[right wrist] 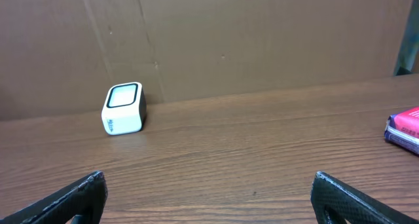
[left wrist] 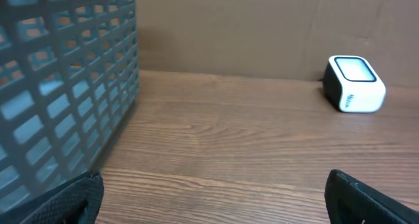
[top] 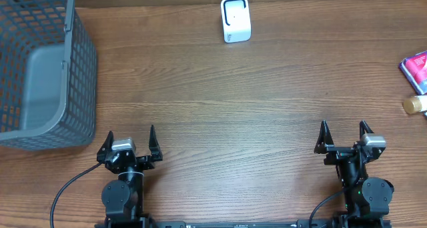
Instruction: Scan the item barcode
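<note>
- Looking down on a brown wood-grain desk [top: 233, 101], planks running left to right.
- Far left: grey mesh basket [top: 81, 75] standing upright on it, open top, partly cut off by the edge of the overhead view.
- Far edge, near the middle: small white scanner [top: 235, 20] with a dark-framed window, standing alone and well apart from the basket.
- Right edge: purple-and-pink package [top: 417, 67] lying flat, only partly in view.
- Just nearer than the package: small tan round-ended object [top: 413, 105], too cropped to identify.
</note>
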